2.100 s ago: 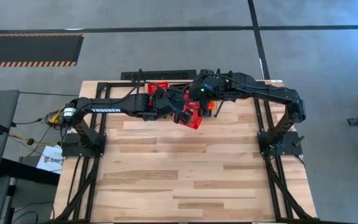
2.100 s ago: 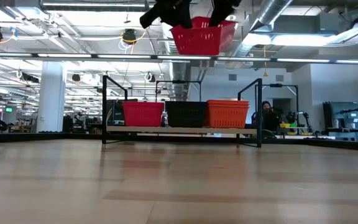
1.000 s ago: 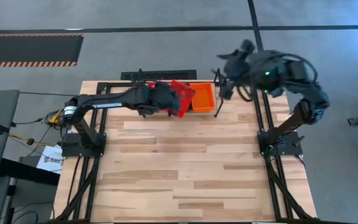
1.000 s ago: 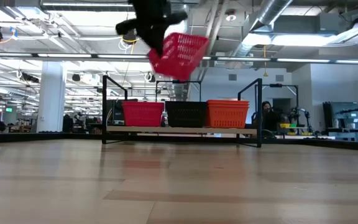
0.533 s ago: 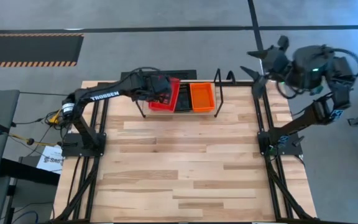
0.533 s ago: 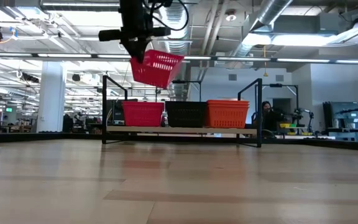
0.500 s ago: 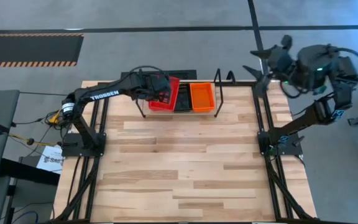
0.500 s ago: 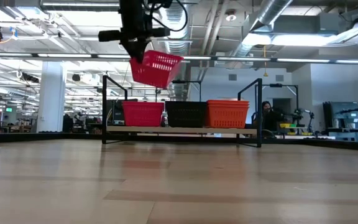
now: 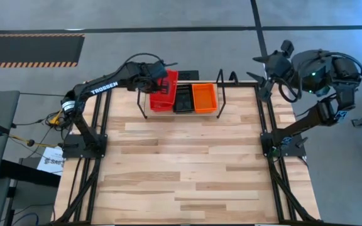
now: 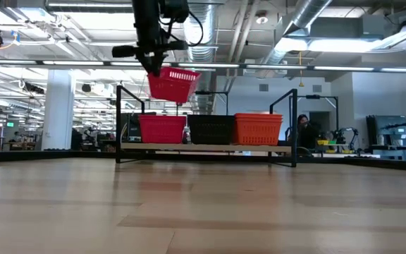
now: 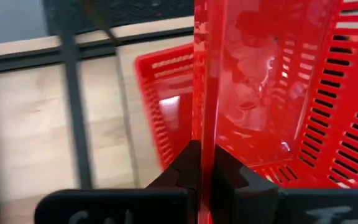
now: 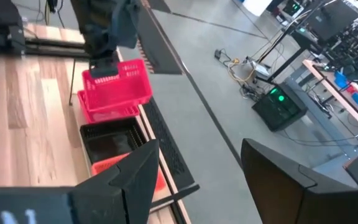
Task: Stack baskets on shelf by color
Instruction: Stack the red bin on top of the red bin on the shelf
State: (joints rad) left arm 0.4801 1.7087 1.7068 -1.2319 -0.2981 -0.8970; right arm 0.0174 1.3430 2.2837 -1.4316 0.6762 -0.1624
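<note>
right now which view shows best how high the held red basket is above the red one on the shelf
The low view: side on, the held red basket hangs tilted from the left gripper, with a clear gap above the shelf's red basket. The high view overlaps the two. The left wrist view shows mostly its wall, close up. The right wrist view sees both from afar.

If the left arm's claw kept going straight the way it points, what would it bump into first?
Likely the red basket on the shelf, just beyond the left gripper, whose jaws pinch another red basket's wall; depth is unclear.
</note>
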